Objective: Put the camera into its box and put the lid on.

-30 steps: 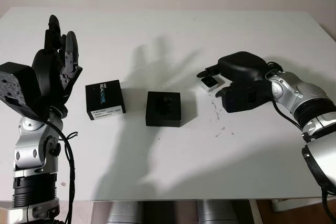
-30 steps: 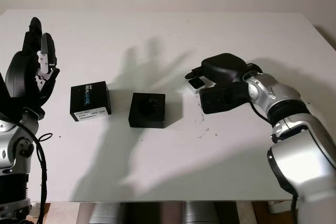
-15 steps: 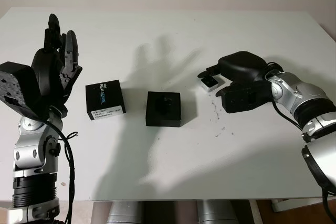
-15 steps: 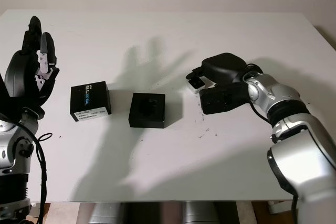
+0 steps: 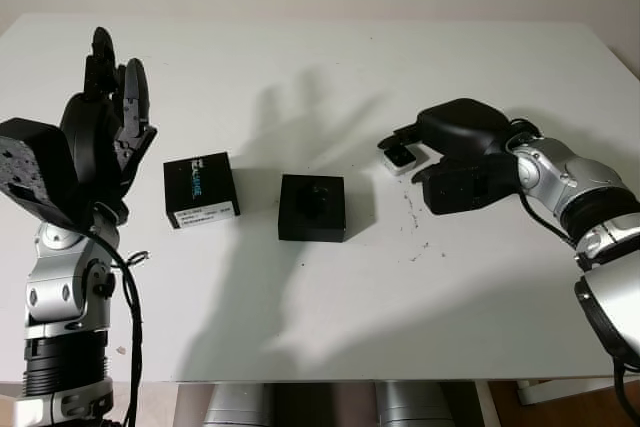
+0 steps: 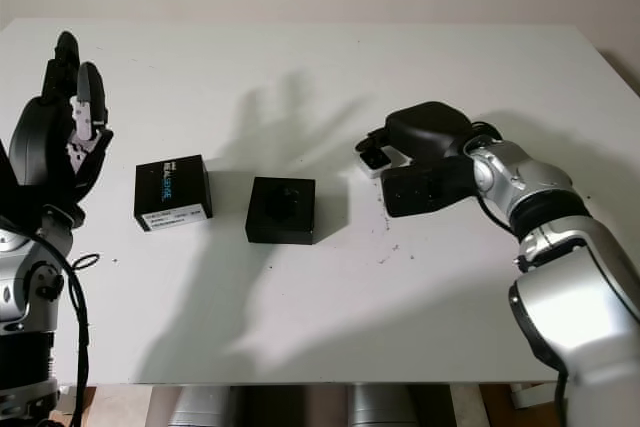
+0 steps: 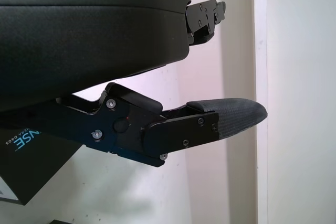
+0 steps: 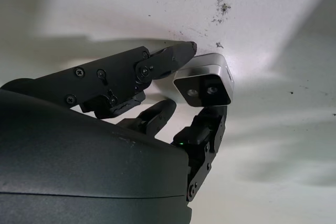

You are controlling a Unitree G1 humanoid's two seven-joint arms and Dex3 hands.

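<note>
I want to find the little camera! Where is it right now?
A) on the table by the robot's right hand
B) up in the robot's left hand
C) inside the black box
A: the small silver camera sits on the white table, with the right hand closing its fingertips around it.

The right robot hand (image 5: 455, 152) is stretched forward from a bent silver forearm, palm turned down low over the surface, its fingers (image 8: 157, 66) curled around a small object at their tips. The left robot hand (image 5: 100, 137) is raised upright on its vertical arm, open, fingers pointing up.
</note>
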